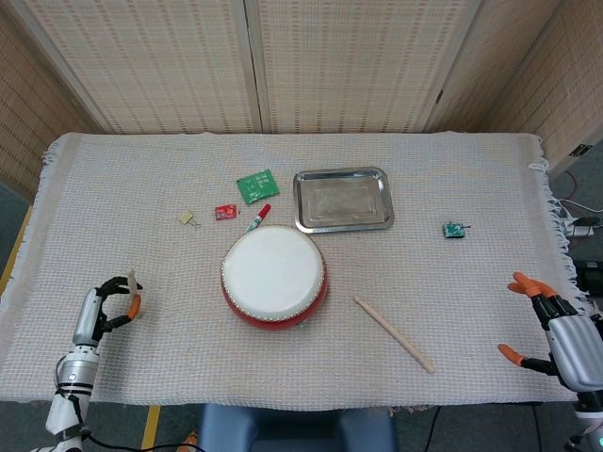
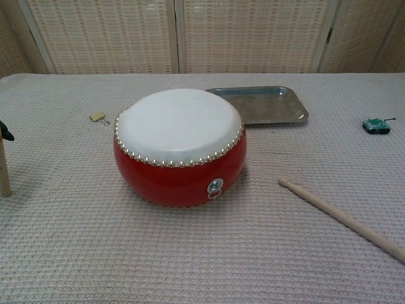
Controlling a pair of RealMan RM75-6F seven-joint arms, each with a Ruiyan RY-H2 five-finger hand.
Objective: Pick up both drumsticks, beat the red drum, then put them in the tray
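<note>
Our left hand point(image 1: 99, 311) gripped one drumstick point(image 2: 4, 171) upright, well left of the drum point(image 1: 274, 276). Our right hand point(image 1: 556, 331) hung released, apart from the second stick point(image 1: 393, 333) lying right of the drum. Beyond sat the tray point(image 1: 342, 200).

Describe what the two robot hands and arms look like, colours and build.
Both show mainly in the head view. The left robot hand has a silver-grey back, black fingers and an orange thumb tip, on a slim white-and-grey segmented forearm. The right robot hand has the same silver-grey shell, dark fingers and orange tips; its arm is cut off by the frame.
</note>
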